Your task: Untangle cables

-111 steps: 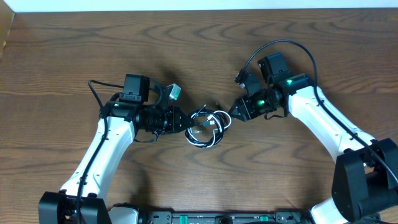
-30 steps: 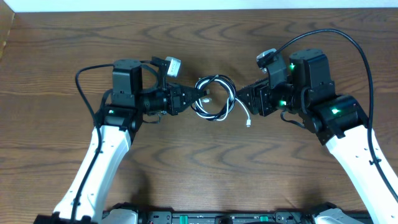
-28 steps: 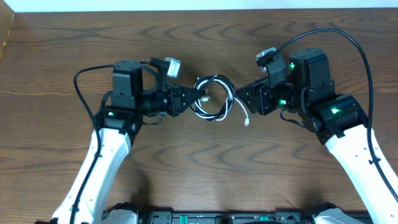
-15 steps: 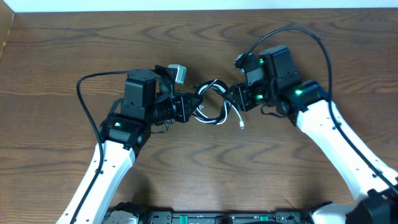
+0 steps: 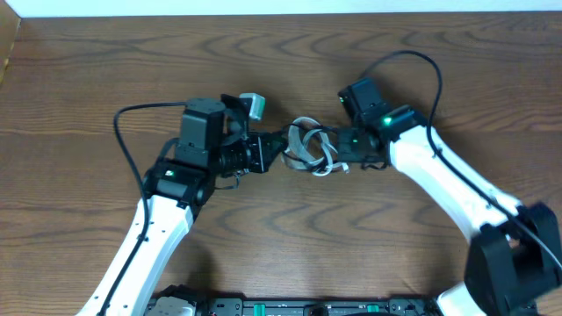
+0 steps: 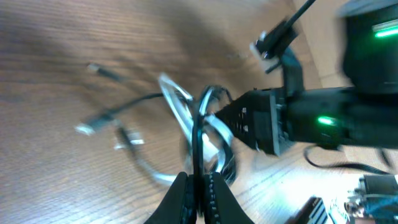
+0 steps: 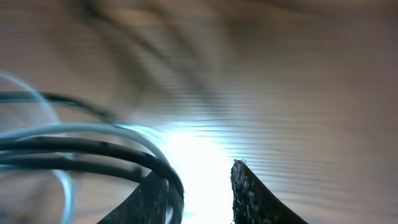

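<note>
The white and black cables (image 5: 307,149) lie bunched in a small tangle at mid-table, between my two grippers. My left gripper (image 5: 279,147) is shut on the black cable (image 6: 196,137), which runs up from the closed jaws (image 6: 200,180). The white cable (image 6: 174,99) loops beside it, with its plug ends trailing left on the wood. My right gripper (image 5: 336,151) is at the tangle's right side. In the right wrist view it (image 7: 200,186) is open. The black cable (image 7: 93,152) and white cable (image 7: 81,129) curve over its left finger and down between the jaws.
The brown wooden table (image 5: 281,237) fills the view. Thick black robot leads (image 5: 123,132) (image 5: 430,70) arc behind the left arm and over the right arm. A white strip (image 5: 281,7) runs along the far edge.
The right gripper has moved slightly right at the tangle. The neat coil has become a looser tangle between the grippers. The left gripper stays shut on the cable.
</note>
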